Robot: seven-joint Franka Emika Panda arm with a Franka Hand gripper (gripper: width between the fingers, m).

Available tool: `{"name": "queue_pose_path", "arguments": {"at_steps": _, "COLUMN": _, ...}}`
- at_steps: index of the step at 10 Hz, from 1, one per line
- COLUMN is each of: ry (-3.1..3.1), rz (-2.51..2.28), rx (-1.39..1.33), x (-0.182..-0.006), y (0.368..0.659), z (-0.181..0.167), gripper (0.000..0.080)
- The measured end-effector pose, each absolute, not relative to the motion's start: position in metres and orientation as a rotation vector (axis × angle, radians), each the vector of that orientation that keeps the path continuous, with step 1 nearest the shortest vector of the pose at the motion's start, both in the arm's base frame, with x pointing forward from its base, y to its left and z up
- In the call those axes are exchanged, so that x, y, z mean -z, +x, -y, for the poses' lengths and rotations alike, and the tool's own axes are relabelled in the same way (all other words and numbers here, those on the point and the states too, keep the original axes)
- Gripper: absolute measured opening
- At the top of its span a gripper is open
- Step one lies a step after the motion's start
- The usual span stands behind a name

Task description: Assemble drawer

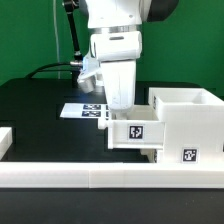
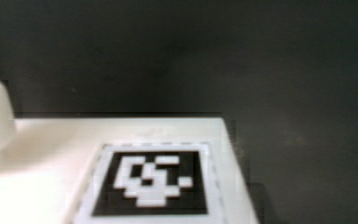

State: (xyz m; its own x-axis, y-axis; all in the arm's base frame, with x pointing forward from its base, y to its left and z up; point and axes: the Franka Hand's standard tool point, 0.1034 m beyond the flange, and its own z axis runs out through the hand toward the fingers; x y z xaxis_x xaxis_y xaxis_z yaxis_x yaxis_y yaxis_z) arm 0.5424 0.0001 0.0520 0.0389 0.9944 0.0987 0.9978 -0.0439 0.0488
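Observation:
In the exterior view the white boxy drawer housing [image 1: 186, 112] stands on the right with its top open. A small white tray [image 1: 137, 131] with a square tag on its front sits against the housing's left side, off the table. My gripper [image 1: 122, 112] comes straight down onto the tray's top edge and grips it; the fingertips are hidden behind the tray's wall. The wrist view shows the tray's white tagged face [image 2: 153, 175] very close and blurred, with one finger visible at the left edge. The second tray is partly in view below the first.
A long low white rail [image 1: 100, 178] runs across the front. The marker board [image 1: 80, 110] lies on the black table [image 1: 40, 105] behind the gripper. A small white piece [image 1: 5, 140] shows at the exterior view's left edge. A black cable hangs at the back.

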Motion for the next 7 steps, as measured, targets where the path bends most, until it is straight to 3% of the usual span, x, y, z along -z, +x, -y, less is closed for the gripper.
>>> {"name": "queue_pose_path", "arguments": {"at_steps": 7, "ry": -2.236, "rz": 2.141, "rx": 0.153, "x": -0.0498, "y": 0.5476, "z": 0.0020, "gripper": 0.0042}}
